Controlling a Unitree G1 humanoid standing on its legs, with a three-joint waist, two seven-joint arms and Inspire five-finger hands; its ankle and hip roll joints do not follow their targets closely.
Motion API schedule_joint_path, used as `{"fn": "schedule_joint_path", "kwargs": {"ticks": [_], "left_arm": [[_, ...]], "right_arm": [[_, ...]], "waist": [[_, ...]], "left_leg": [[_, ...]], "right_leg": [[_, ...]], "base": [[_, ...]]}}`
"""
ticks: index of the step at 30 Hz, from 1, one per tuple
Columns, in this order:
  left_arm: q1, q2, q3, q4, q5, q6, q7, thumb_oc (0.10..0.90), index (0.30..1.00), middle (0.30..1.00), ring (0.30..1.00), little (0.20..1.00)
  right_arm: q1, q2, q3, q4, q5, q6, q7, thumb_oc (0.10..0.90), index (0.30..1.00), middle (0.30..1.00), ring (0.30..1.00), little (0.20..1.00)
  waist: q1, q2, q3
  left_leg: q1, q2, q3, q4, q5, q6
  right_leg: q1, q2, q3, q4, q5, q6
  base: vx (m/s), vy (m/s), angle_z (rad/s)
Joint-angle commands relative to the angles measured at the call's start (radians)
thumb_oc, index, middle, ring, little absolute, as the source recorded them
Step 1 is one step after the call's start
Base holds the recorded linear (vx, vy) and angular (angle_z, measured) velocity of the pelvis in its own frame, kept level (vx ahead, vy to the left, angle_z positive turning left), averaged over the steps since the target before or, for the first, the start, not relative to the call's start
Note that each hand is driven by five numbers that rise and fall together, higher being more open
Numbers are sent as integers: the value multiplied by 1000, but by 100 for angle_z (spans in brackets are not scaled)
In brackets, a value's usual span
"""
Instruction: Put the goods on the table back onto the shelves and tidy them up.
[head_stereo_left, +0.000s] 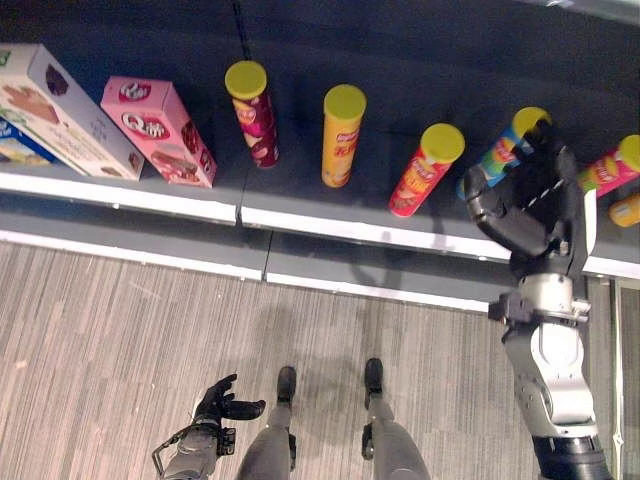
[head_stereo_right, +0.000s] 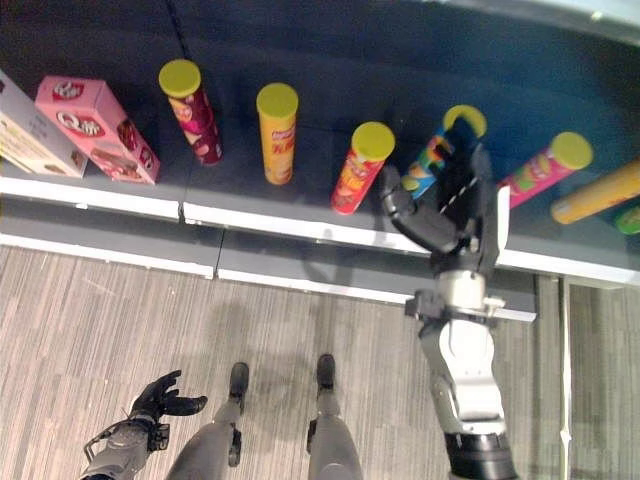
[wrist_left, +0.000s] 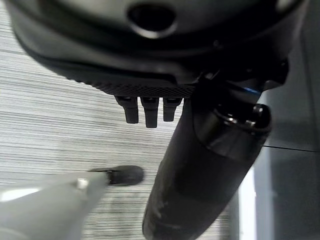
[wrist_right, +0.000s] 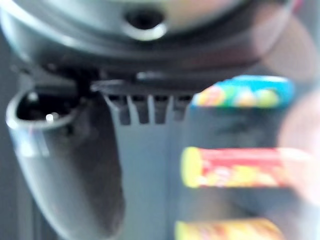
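Several yellow-lidded chip cans stand on the dark shelf (head_stereo_left: 300, 205): a maroon can (head_stereo_left: 255, 115), an orange can (head_stereo_left: 342, 135), a red can (head_stereo_left: 425, 170), a blue can (head_stereo_left: 492, 158) and a pink can (head_stereo_left: 610, 168). My right hand (head_stereo_left: 535, 200) is raised in front of the shelf, just right of the blue can, open with the thumb spread; the right wrist view shows the blue can (wrist_right: 245, 92) beside the fingers, not between them. My left hand (head_stereo_left: 222, 400) hangs low over the floor, open and holding nothing.
A pink box (head_stereo_left: 160, 130) and a larger white box (head_stereo_left: 60, 110) stand at the shelf's left end. An orange can (head_stereo_right: 600, 195) stands upright at the far right. A lower ledge (head_stereo_left: 200, 255) runs along the shelf front above the striped floor.
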Motion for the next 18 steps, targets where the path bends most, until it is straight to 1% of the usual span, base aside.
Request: {"fn": "schedule_joint_path", "kwargs": {"ticks": [1, 2, 5, 6, 8, 9, 14, 15, 18], "left_arm": [[55, 39, 18, 55, 45, -33, -22, 800, 900, 900, 900, 900], [67, 36, 27, 57, 58, -40, -35, 800, 900, 900, 900, 900], [72, 33, 28, 57, 65, -43, -41, 800, 900, 900, 900, 900], [82, 31, 27, 58, 67, -47, -44, 800, 900, 900, 900, 900], [87, 26, 28, 74, 72, -49, -45, 800, 900, 900, 900, 900], [87, 26, 28, 74, 72, -49, -45, 800, 900, 900, 900, 900], [105, 24, 29, 102, 79, -50, -47, 800, 900, 900, 900, 900], [115, 23, 25, 108, 89, -51, -50, 800, 900, 900, 900, 900], [138, 20, 19, 133, 102, -51, -58, 800, 900, 900, 900, 900]], "right_arm": [[67, -99, -34, -36, 41, -26, 150, 800, 900, 900, 900, 900], [112, -125, -8, 16, 16, 0, 196, 800, 900, 900, 900, 900], [129, -136, 3, 46, -14, 9, 208, 800, 900, 900, 900, 900], [132, -141, 31, 109, -44, 21, 214, 800, 900, 900, 900, 900], [125, -145, 70, 175, -113, 38, 215, 800, 900, 900, 900, 900], [125, -144, 70, 176, -113, 38, 215, 800, 900, 900, 900, 900], [74, -149, 128, 273, -165, 49, 207, 800, 900, 900, 900, 900], [54, -162, 151, 296, -187, 51, 217, 800, 900, 900, 900, 900], [-6, -164, 194, 374, -197, 53, 215, 800, 900, 900, 900, 900]], "waist": [[-12, 24, -140], [-13, 21, -154], [-13, 19, -159], [-12, 17, -167], [-5, 11, -182], [-4, 11, -181], [18, 1, -196], [27, -1, -199], [50, -4, -203]], "left_leg": [[26, 46, 6, 1, -79, -46], [51, 49, 12, 1, -87, -47], [63, 50, 12, 1, -90, -47], [78, 51, 13, 1, -94, -46], [101, 55, 17, 1, -102, -44], [102, 55, 17, 1, -102, -44], [125, 58, 14, 1, -109, -42], [129, 58, 10, 1, -111, -42], [133, 59, 8, 1, -111, -40]], "right_leg": [[72, -29, -48, 6, -55, 59], [93, -31, -47, 6, -58, 61], [103, -31, -47, 6, -60, 62], [114, -31, -47, 6, -62, 62], [135, -31, -48, 6, -65, 64], [136, -30, -48, 6, -66, 63], [161, -30, -54, 6, -73, 63], [166, -30, -58, 6, -74, 63], [171, -30, -63, 6, -77, 62]], "base": [[159, 17, -3], [67, 13, -5], [59, 16, -12], [45, 19, -15], [83, 9, -10], [70, -3, -7], [27, -3, 0], [28, -2, 6], [2, -1, 5]]}}
